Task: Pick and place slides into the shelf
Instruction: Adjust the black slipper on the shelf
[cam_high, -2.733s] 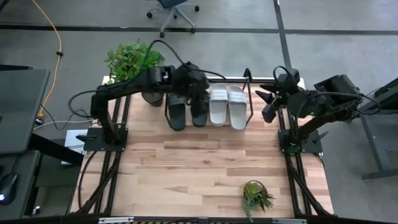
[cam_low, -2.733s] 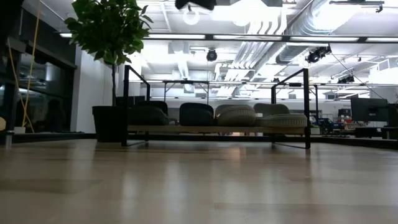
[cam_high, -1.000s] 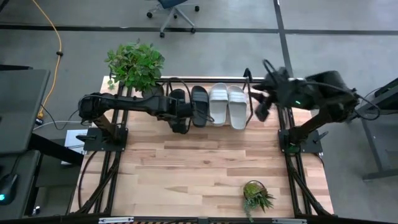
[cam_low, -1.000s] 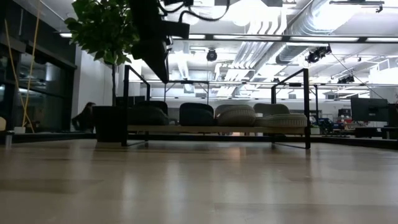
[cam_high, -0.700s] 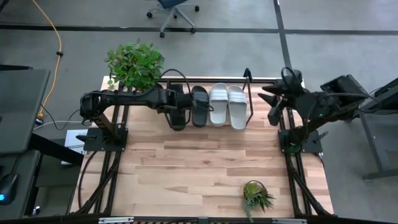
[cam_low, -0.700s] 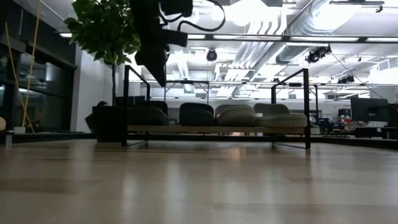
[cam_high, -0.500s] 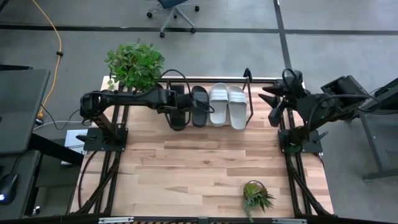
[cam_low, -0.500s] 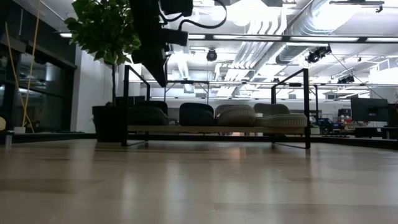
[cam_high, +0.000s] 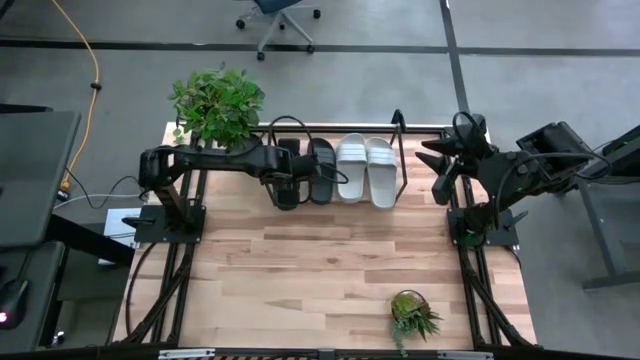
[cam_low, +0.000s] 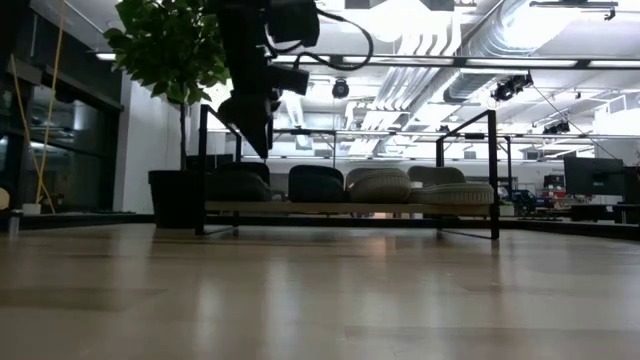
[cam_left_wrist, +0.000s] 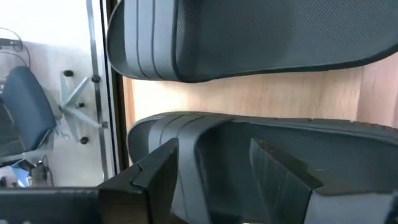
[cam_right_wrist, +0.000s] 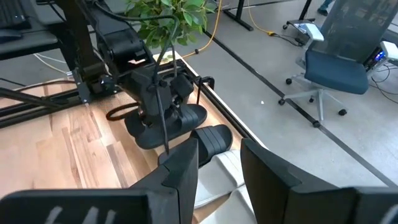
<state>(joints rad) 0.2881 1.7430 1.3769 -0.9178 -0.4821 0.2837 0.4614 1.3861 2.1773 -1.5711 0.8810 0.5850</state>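
Left gripper (cam_high: 287, 178): my fingers stand wide around the leftmost black slide (cam_high: 285, 185), holding nothing.
Slides: all four lie side by side in the shelf (cam_high: 400, 133) at the tabletop's far edge.
Right gripper (cam_high: 437, 172): parked at the shelf's right end, fingers apart, empty.

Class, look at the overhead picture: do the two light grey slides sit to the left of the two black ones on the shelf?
No: in the high view the light grey slides lie to the right of the black slides on the shelf.
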